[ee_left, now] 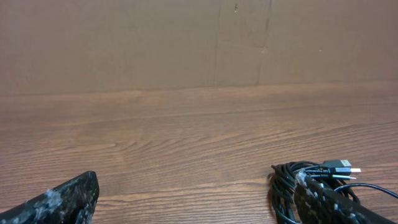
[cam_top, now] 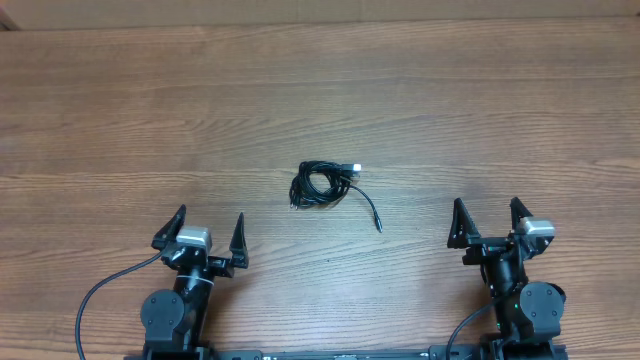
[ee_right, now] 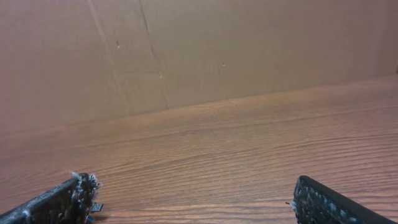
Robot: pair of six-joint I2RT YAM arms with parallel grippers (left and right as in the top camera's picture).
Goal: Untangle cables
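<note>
Overhead view: the cables (cam_top: pixel 322 186) lie as one small knotted coil near the middle of the surface (cam_top: pixel 150 100), touching neither arm.
Coil shape: roughly round, slightly stretched along an eight-to-two o'clock line.
Silvery plug (cam_top: pixel 352 164): sticks out of the coil at its two o'clock edge.
Loose tail: one strand leaves the coil toward five o'clock and ends in a small dark plug (cam_top: pixel 377 224), apart from the knot.
Left wrist view: the cables (ee_left: pixel 292 180) sit low at the right, partly hidden behind the right-hand finger. The silvery plug (ee_left: pixel 344 167) points to three o'clock.
Right wrist view: bare surface between the fingers, and the coil cannot be made out.
Left jaws: spread wide, holding nothing. The coil lies between two and three o'clock from them.
Right jaws: also spread and empty. The coil lies at about nine o'clock from them, well apart.
Nearer arm: the left one for the coil, while the loose tail's plug is closer to the right.
Judgement: the left could pin the coil while the right draws the tail outward.
</note>
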